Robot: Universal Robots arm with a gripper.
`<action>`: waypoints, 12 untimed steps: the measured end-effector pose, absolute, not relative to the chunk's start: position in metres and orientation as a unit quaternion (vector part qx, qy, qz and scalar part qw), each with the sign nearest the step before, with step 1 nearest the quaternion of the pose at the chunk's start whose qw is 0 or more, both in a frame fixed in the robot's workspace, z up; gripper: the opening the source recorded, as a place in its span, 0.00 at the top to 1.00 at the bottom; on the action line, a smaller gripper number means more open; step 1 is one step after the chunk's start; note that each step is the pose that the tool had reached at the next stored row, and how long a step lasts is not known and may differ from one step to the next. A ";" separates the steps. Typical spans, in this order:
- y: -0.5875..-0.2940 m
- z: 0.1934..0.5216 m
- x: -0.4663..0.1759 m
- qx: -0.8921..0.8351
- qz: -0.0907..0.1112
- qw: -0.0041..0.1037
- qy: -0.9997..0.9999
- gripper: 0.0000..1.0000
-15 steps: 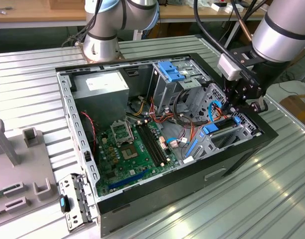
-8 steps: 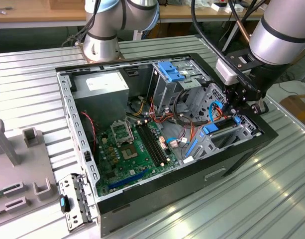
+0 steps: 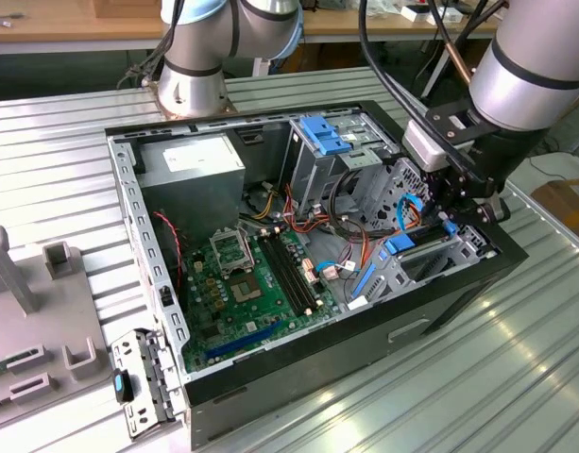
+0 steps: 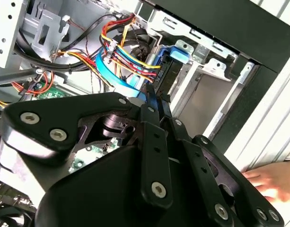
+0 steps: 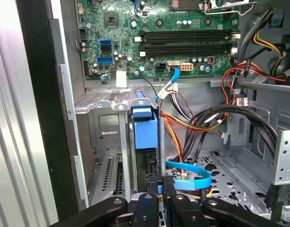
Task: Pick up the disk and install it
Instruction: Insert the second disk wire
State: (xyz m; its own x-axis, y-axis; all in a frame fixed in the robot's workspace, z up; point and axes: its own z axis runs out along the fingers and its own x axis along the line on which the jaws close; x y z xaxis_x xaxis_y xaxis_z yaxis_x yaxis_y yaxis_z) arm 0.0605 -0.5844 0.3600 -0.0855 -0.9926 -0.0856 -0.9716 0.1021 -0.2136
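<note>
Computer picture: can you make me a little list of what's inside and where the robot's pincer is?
place: open computer case on a ribbed metal table
disk: in a blue carrier, standing on edge in a metal bay by the case wall
pincer: right at the disk's edge
motherboard: green, flat on the case floor
cables: blue ribbon cable beside the pincer
person: a hand outside the case

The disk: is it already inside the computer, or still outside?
Inside, standing on edge. The disk in its blue carrier sits in a bay of the computer case, with the gripper at its edge.
</note>
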 end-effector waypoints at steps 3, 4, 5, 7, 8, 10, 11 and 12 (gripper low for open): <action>-0.585 0.359 0.059 -0.682 -0.050 0.107 0.722 0.84; -0.585 0.359 0.059 -0.683 -0.050 0.107 0.721 0.84; -0.585 0.359 0.059 -0.683 -0.050 0.107 0.721 0.84; -0.587 0.359 0.059 -0.683 -0.050 0.107 0.721 0.84; -0.587 0.359 0.059 -0.683 -0.050 0.107 0.721 0.84; -0.588 0.359 0.059 -0.683 -0.050 0.107 0.721 0.84; -0.588 0.359 0.059 -0.683 -0.050 0.107 0.721 0.84; -0.588 0.359 0.059 -0.683 -0.050 0.107 0.721 0.84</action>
